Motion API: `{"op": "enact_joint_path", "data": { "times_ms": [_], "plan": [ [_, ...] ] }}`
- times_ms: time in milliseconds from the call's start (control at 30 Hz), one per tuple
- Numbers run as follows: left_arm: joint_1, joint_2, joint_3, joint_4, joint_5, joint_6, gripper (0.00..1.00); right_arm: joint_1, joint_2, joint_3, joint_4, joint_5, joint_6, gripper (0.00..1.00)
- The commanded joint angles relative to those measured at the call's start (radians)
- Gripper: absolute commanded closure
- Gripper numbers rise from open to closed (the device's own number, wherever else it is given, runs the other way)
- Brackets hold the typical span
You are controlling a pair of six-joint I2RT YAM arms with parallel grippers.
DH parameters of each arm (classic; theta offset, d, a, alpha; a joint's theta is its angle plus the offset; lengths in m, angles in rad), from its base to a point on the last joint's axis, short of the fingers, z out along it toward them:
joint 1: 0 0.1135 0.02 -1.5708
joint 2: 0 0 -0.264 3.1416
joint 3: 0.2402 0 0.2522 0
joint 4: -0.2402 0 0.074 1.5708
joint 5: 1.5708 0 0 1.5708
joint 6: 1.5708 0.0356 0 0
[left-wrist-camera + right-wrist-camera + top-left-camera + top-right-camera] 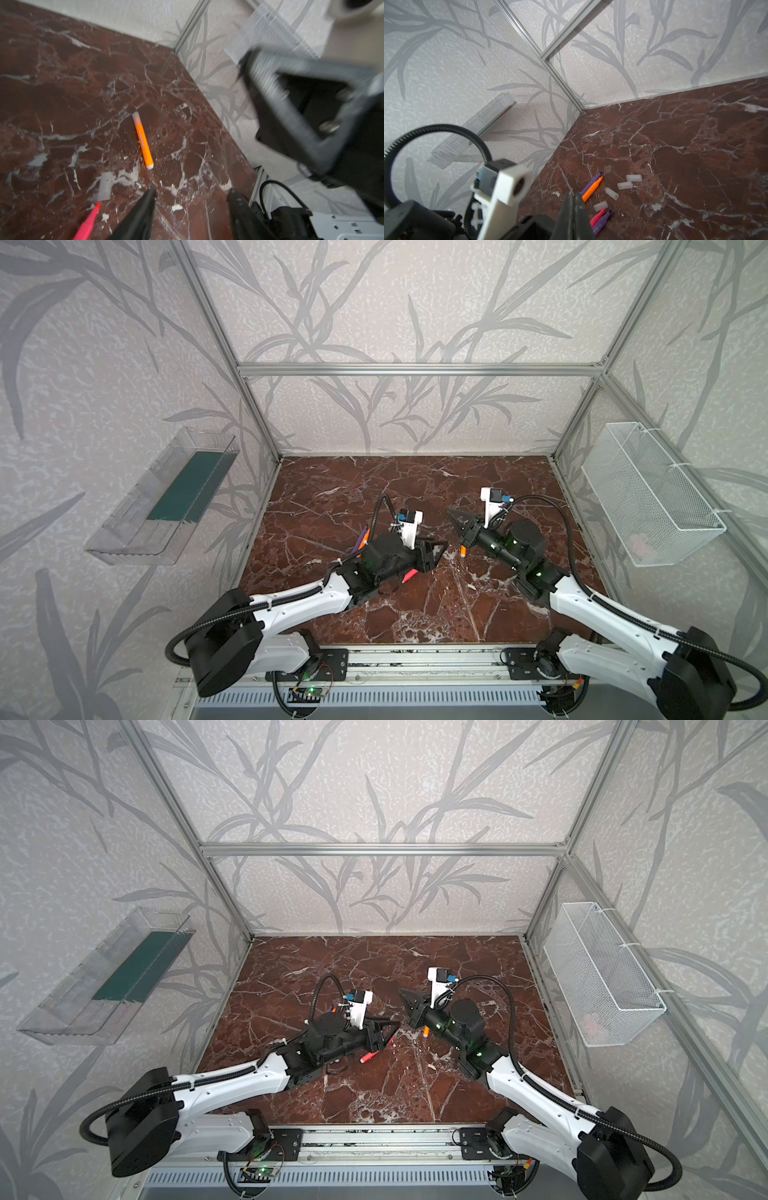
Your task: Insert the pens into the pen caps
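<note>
Glossy red-brown marble tabletop point(374, 497), threaded with white veins. Left gripper point(192, 190): its black tapered fingers point(145, 209) are spread wide with nothing between them, high over the stone near table centre. Right gripper point(574, 197): matte wedge fingers pressed flat together, empty, at about 1 o'clock of the left one in both top views. A slim orange plastic marker pen point(143, 143) lies flat at 3 o'clock of centre, its tip inside a translucent greyish tube cap point(136, 118), white plug at the other end. A pink-red marker pen point(89, 221), pointed tip bare, lies at 6 o'clock of centre, partly under the left gripper. A loose frosted cap point(105, 187) rests near its tip, apart from it. At 9 o'clock, partly behind the left arm, lie two purple pens point(591, 182), a second orange pen point(592, 192) and a second pink-red pen point(598, 216), all uncapped. Four cloudy cylindrical caps point(612, 193) lie scattered beside them.
</note>
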State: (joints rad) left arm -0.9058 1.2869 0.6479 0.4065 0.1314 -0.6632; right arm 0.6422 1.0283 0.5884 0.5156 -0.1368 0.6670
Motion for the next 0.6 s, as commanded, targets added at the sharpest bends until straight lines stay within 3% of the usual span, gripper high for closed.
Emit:
{"op": "enact_joint_path", "data": {
  "times_ms": [0, 267, 433, 567],
  "plan": [
    [0.010, 0.013, 0.069, -0.127, -0.022, 0.020, 0.13, 0.003, -0.005, -0.005, -0.088, 0.111, -0.023, 1.00],
    [0.051, 0.051, 0.139, -0.278, -0.104, 0.077, 0.09, 0.003, -0.042, 0.013, -0.367, 0.364, -0.062, 1.00],
    [0.051, 0.031, 0.127, -0.414, -0.170, 0.165, 0.12, 0.002, 0.000, 0.035, -0.463, 0.420, -0.066, 0.79],
    [0.051, 0.031, 0.105, -0.509, -0.174, 0.186, 0.13, 0.002, 0.093, 0.073, -0.486, 0.355, -0.091, 0.70]
  ]
}}
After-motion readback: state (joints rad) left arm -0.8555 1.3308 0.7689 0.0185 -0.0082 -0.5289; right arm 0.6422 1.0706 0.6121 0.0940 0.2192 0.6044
